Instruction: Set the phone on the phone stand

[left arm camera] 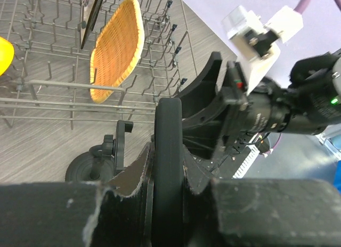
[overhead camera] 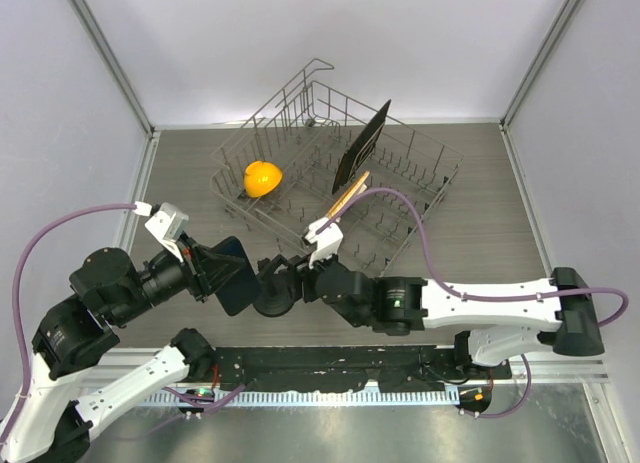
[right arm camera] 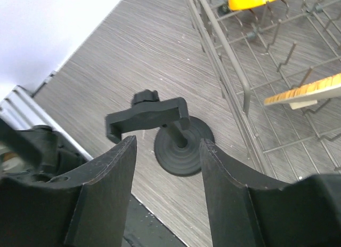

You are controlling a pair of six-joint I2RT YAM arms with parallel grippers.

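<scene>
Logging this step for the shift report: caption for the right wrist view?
Right gripper open over the phone stand, which stands free on the table beside the wire rack.

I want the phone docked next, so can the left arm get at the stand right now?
Probably, though it's tight. The left gripper, holding the phone, is just beside the stand with nothing between, but the open right gripper hangs close by it.

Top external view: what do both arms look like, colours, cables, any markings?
Both the left arm and right arm have white link shells with black joints and matte black jaws, scuffed pale at the edges. A purple cable runs to each wrist's white camera block. No printed markings are legible; a green light glows on the right arm.
</scene>
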